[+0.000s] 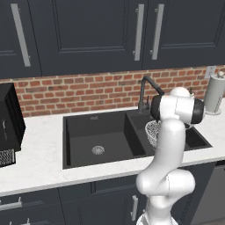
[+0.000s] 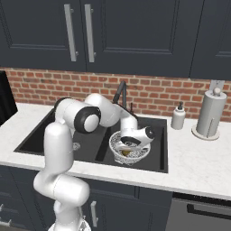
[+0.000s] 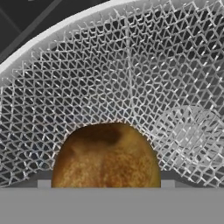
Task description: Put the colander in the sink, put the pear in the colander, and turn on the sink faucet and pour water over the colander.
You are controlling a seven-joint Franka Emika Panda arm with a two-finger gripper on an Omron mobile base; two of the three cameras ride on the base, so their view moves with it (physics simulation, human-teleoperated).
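The sink (image 2: 155, 135) is serving as the landmark: it is sitting in the white counter (image 2: 198, 158) under the brick wall. The sink faucet (image 2: 120, 95) is rising behind its divider. The colander (image 2: 131, 151) is resting in the smaller basin of the sink, on the side towards the paper-towel roll (image 2: 210, 113). The gripper (image 2: 130, 145) is reaching down into the colander, and its fingers are standing wide on both sides of the pear (image 3: 106, 155). I cannot tell whether they are pressing the fruit or are loose around it. The pear is lying inside the colander, low against the mesh.
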